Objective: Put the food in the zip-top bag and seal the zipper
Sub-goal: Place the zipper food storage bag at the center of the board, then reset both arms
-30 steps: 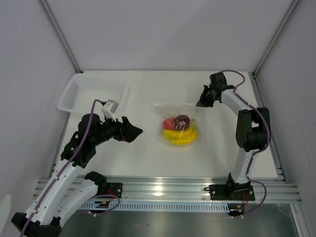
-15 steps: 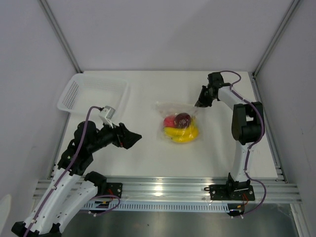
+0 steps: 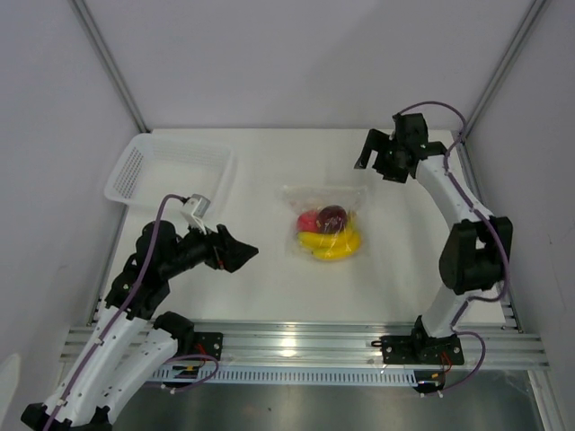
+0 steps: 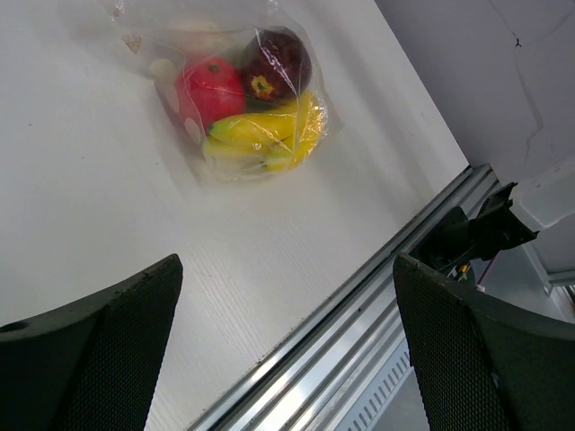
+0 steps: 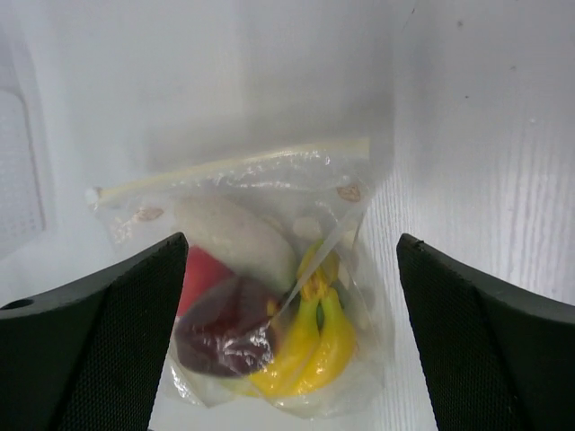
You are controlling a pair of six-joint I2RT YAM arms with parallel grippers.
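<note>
While the zip-top bag [image 3: 325, 199] lies flat near the middle of the white table [image 3: 269, 278], both arms stand clear of it. The bag holds all four toy pieces. The yellow banana bunch [image 3: 331, 244] sits at the bag's near end. The red apple [image 3: 308, 222] and the dark purple-red round fruit [image 3: 333, 216] rest side by side just behind it, touching. The white radish [image 5: 235, 235] lies behind those two, toward the closure; its green top cannot be made out. The zipper [image 5: 234, 168] runs as a pale strip along the bag's far edge, straight and flat. Whether it is pressed fully closed cannot be confirmed.

The right gripper [image 3: 368, 154] is raised beyond the bag's far right corner, apart from it. Its jaws are spread wide and grasp nothing; in the right wrist view the dark fingers [image 5: 99, 323] frame the bag from either side without contact.

The left gripper [image 3: 243, 250] is positioned to the left of the bag, well apart, pointing toward it. Its jaws are likewise spread and empty; the left wrist view shows only bare table between them.

A white mesh basket [image 3: 135, 171] stands at the far left corner of the table. An aluminium rail [image 3: 296, 339] runs along the near edge.
</note>
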